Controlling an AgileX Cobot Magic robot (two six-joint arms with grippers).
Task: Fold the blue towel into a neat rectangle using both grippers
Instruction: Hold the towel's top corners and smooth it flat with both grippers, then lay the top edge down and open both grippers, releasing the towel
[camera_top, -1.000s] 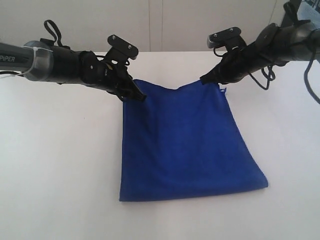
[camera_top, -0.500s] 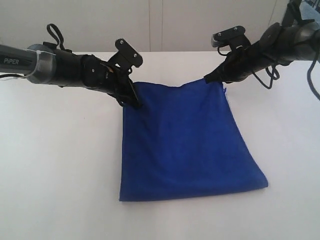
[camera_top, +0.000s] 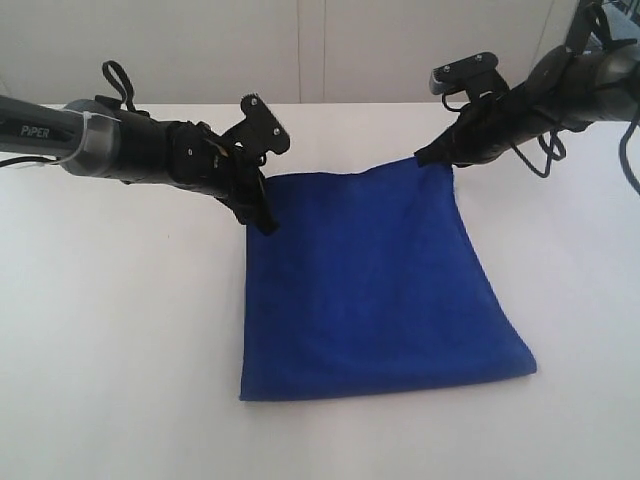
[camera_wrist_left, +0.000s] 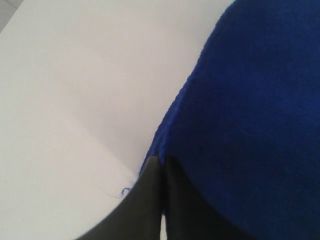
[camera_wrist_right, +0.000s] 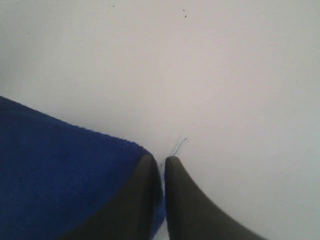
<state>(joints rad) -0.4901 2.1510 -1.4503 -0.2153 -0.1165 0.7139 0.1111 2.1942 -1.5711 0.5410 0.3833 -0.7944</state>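
Observation:
The blue towel (camera_top: 370, 280) lies on the white table (camera_top: 120, 330) as a doubled sheet, its fold at the near edge. My left gripper (camera_top: 265, 222) is at the far left corner, low over the left edge. In the left wrist view this gripper (camera_wrist_left: 162, 165) is shut, with the towel (camera_wrist_left: 245, 100) pinched at its tips and a loose thread (camera_wrist_left: 122, 191) beside it. My right gripper (camera_top: 425, 160) is at the far right corner. The right wrist view shows that gripper (camera_wrist_right: 162, 162) slightly open at the towel (camera_wrist_right: 60, 170), blue cloth beside its left finger.
A pale wall (camera_top: 320, 50) runs behind the table's far edge. Black cables (camera_top: 545, 150) hang from the right arm above the table at the right. A thin stray thread (camera_wrist_right: 179, 146) lies on the table just past the right fingertips.
The left gripper has tilted and come down and nearer along the towel's left edge. The right gripper has shifted slightly right. The sagging far edge between them now runs straighter.

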